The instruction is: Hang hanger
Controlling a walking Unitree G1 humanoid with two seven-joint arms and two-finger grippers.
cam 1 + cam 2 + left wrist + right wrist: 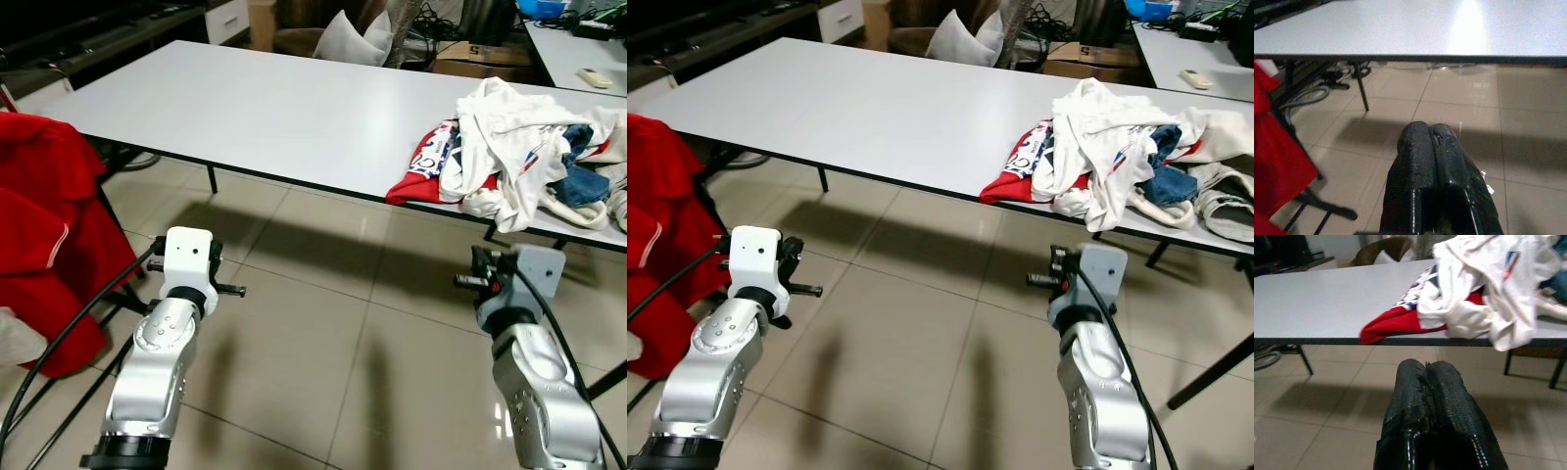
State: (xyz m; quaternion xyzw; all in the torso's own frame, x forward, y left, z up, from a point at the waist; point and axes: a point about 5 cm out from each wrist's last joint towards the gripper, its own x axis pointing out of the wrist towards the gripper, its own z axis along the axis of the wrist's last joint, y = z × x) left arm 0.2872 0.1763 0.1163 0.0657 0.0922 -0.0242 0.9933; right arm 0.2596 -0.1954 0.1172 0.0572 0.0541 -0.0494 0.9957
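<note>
A heap of clothes point(519, 162), white, red and blue, lies on the right end of the long white table point(245, 108) and hangs a little over its front edge. Red garments point(44, 225) hang at my far left on a dark stand point(1312, 198). Both arms are held out low over the tiled floor, short of the table. My left gripper point(1429, 128) is shut with nothing in it and points at the table's front edge. The right gripper point(1426, 366) is also shut and empty, aimed below the red cloth point(1400, 323) of the heap.
Black table legs point(1360, 85) and a grey hose point(1308, 95) are under the table on the left. A chair with a white cushion point(348, 39) and boxes stand behind it. A second table point(578, 49) is at the back right. Black cables point(59, 338) trail by my left arm.
</note>
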